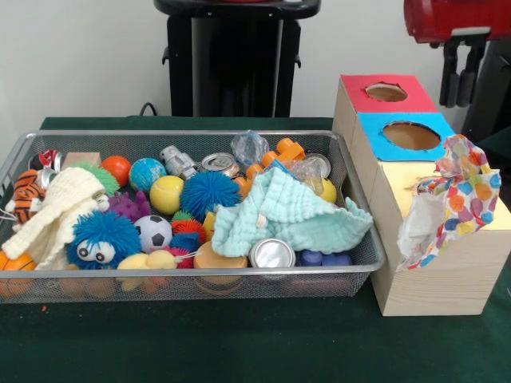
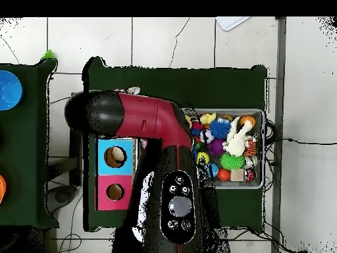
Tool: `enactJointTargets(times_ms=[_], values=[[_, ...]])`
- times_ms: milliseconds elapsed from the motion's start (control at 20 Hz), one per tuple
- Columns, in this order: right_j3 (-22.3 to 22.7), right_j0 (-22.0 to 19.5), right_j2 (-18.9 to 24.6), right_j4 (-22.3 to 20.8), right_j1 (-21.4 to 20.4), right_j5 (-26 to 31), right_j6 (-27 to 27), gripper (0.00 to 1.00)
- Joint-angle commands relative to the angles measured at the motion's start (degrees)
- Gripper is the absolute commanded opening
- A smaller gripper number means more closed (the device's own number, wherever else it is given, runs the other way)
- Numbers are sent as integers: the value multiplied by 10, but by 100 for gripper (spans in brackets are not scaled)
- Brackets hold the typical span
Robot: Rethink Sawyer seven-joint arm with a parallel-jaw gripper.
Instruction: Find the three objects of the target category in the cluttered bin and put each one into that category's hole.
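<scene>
The wire mesh bin (image 1: 351,263) holds the mint-green waffle cloth (image 1: 279,215) at its right end and the cream knitted cloth (image 1: 52,211) at its left end. The polka-dot cloth (image 1: 455,199) lies bunched on the yellow panel (image 1: 399,177) of the pale wood box and hangs over its near right edge, covering the hole. My gripper (image 1: 460,102) is raised above the boxes at the top right, closed and empty, clear of the cloth. In the overhead view the arm (image 2: 158,132) hides the gripper and the yellow box; the bin's rim (image 2: 262,148) and the cream cloth (image 2: 238,140) show.
The blue-panelled hole (image 1: 411,136) and the red-panelled hole (image 1: 386,92) lie behind the yellow one in a row. The bin also holds fuzzy balls, small balls, metal cans (image 1: 271,254), a tiger toy (image 1: 25,195) and a crumpled clear wrapper. The robot's pedestal (image 1: 235,56) stands behind the bin.
</scene>
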Motion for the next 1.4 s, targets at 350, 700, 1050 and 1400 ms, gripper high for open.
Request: enactJointTargets(times_ms=[350,700,1050,1400], values=[[-76,-11,34,-18,40,64,59,0],[-105,-3,30,-24,87,25,72,0],[-104,-3,33,-29,106,-9,65,0],[-92,-5,34,-35,110,-36,55,0]])
